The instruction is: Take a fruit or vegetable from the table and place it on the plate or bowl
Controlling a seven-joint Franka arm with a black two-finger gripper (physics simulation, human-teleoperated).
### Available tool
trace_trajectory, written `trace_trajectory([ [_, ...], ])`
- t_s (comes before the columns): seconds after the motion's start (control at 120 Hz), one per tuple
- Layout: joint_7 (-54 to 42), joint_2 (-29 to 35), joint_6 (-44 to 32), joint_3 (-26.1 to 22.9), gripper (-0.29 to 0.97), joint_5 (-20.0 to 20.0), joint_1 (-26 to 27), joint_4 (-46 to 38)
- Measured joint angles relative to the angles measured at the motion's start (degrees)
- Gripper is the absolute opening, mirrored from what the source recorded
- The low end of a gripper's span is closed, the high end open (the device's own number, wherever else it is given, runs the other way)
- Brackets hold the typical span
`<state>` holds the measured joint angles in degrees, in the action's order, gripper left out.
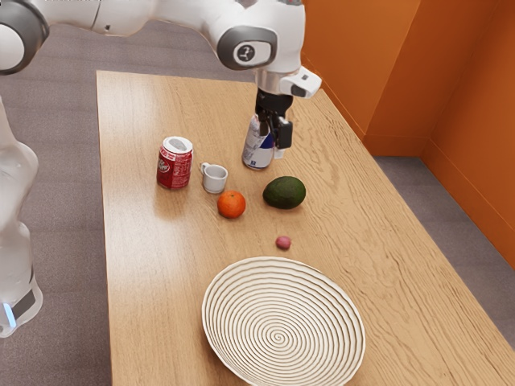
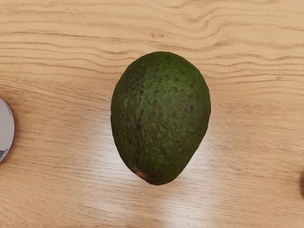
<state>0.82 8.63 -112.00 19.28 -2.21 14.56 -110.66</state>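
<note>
The avocado (image 1: pixel 284 192) is not yet grasped: the claw (image 1: pixel 272 141) is held apart above it, and lifting and placing on the plate (image 1: pixel 241 322) are left.

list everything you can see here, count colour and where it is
table: one, light wood, bears everything
soda can: one, red, upright, far side toward the exterior view's left
cup: one, white, beside the soda can
tall can: one, blue and white, upright behind the gripper
orange: one, orange, just in front of the cup
avocado: one, dark green, under the hand
small round fruit: one, pinkish, between avocado and plate
plate: one, white, spiral lines, near edge
arm: one, white
gripper: one, black, open
</note>
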Motion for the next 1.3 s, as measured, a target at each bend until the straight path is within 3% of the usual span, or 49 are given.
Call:
trace_trajectory([
  [0.25,0.35,1.2,-5.62,2.23,0.68,-1.39,-0.11,-4.23],
  [0.708,0.71,-2.83,-14.1,2.28,0.68,-1.52,2.58,-6.82],
  [1.3,0.28,-1.97,-15.62,4.87,0.68,-2.03,4.15,-9.68],
])
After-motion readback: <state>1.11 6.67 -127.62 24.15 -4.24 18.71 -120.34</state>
